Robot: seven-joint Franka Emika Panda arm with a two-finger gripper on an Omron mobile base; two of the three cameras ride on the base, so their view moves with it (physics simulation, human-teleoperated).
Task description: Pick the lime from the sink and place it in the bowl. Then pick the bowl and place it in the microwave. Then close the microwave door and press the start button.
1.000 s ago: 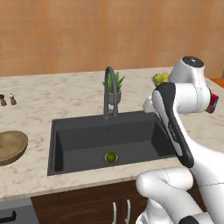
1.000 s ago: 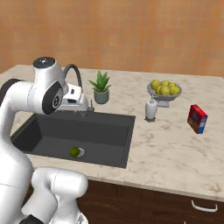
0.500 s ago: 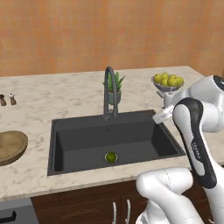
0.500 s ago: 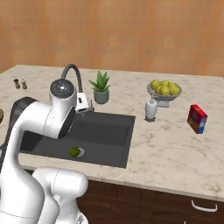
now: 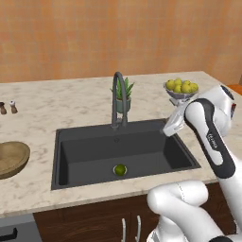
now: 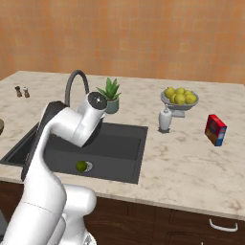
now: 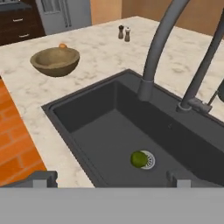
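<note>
The lime (image 5: 119, 169) (image 6: 82, 166) (image 7: 138, 159) lies on the round drain in the dark grey sink (image 5: 146, 150) (image 6: 122, 143) (image 7: 98, 131). My gripper (image 5: 169, 128) (image 7: 109, 180) hangs over the sink's right rim, well above the lime and aimed down into the basin. Its jaws are open and wide apart, with nothing between them. The wooden bowl (image 5: 9, 158) (image 7: 55, 60) stands on the counter to the left of the sink. It looks empty. The microwave and its door are out of view.
The arched faucet (image 5: 118, 97) (image 6: 75, 83) (image 7: 159, 48) rises behind the basin, close to my hand. A potted plant (image 5: 125, 94), a dish of lemons (image 5: 181, 89), a white bottle (image 6: 164, 119), a red box (image 6: 215, 129) and two shakers (image 5: 8, 107) stand on the counter.
The arm has swung down and to the right, and the hand has come low over the sink's right rim. Lime and bowl have not moved.
</note>
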